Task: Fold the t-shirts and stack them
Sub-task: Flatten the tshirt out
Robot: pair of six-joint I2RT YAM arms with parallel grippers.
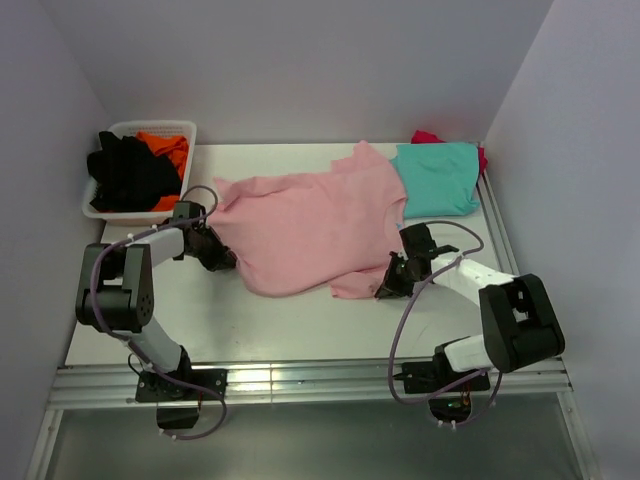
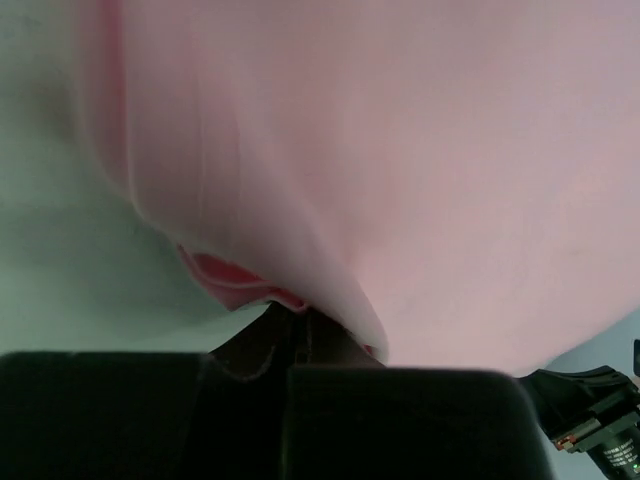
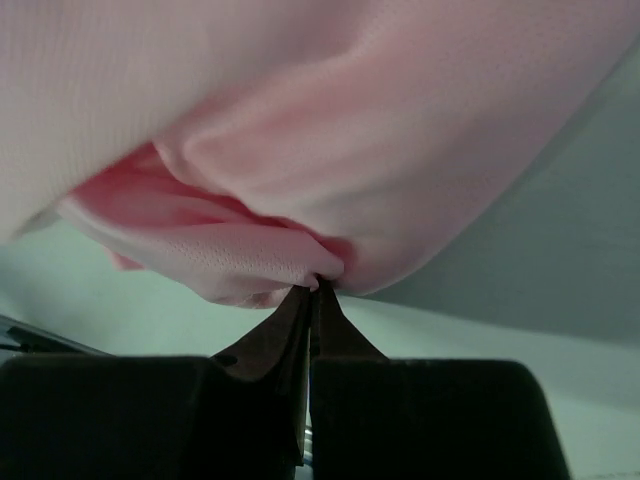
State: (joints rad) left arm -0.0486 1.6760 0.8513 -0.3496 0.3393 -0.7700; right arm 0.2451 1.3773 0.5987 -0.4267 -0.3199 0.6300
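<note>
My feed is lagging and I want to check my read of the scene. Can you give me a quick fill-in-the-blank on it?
1. The left gripper and right gripper are both ____ on the light pink t-shirt.
2. The white basket holds an orange t-shirt and a ____ one.
3. The folded teal t-shirt lies at the far ____ corner of the table.
Missing words: shut; black; right.

Pale, seemingly lilac walls [image 1: 300,60] enclose a white table [image 1: 300,325].
</note>
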